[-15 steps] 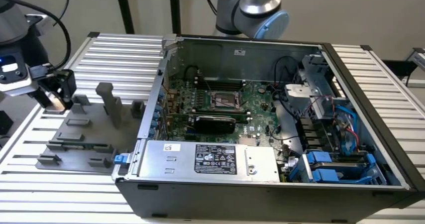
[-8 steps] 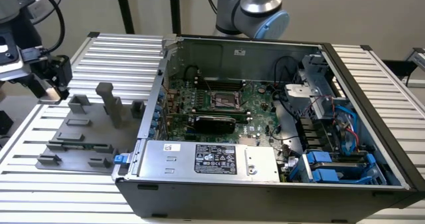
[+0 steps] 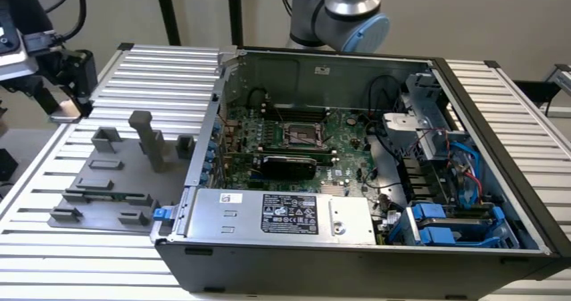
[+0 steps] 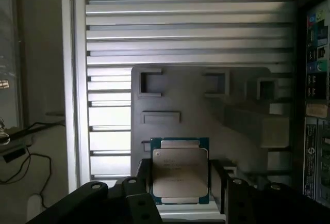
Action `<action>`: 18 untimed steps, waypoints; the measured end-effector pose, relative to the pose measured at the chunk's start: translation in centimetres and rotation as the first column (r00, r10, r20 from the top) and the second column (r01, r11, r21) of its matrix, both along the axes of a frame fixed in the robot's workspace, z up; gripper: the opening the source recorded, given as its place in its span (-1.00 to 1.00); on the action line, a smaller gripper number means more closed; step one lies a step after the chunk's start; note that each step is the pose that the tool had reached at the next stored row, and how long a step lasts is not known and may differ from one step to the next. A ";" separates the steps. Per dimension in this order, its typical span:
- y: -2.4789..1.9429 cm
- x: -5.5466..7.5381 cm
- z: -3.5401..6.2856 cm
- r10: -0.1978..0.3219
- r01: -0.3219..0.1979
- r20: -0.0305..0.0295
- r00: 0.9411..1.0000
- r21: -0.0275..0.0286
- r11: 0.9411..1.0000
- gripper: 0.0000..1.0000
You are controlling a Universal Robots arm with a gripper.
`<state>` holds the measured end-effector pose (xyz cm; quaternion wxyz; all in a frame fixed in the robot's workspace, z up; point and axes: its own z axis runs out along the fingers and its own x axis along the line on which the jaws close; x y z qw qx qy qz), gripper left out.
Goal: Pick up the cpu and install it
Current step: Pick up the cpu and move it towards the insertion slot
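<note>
The cpu [image 4: 180, 171], a flat square chip with a silver-grey top and a thin blue-green rim, hangs between my black fingers [image 4: 142, 178]. My gripper [image 4: 180, 182] is shut on its two opposite edges. In the exterior view the gripper [image 3: 64, 110] hovers at the far left, over the slatted table's edge and beyond the grey fixture plate [image 3: 107, 180], with the cpu [image 3: 65, 118] as a pale sliver at its tips. The motherboard socket [image 3: 299, 135] lies open-framed inside the computer case [image 3: 357, 241], well off to the exterior view's right of the gripper.
The fixture plate [image 4: 206, 105] carries upright blocks and a tall post [image 3: 147, 140]. The case's left wall [image 3: 210, 134] stands between the plate and the motherboard. A power supply [image 3: 277, 214], cables and blue drive bays [image 3: 446, 224] crowd the case. The arm's base [image 3: 348, 13] is behind it.
</note>
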<state>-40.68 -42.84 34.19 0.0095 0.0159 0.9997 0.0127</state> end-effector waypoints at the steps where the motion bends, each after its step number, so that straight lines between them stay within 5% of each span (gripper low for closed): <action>1: 0.05 0.3 0.45 0.000 0.000 0.000 1.000 0.000 1.000 0.09; 11: 0.93 3.2 4.77 0.000 0.000 0.000 1.000 0.000 1.000 0.09; 18: 1.72 5.5 5.53 0.000 0.000 0.000 1.000 0.000 1.000 0.09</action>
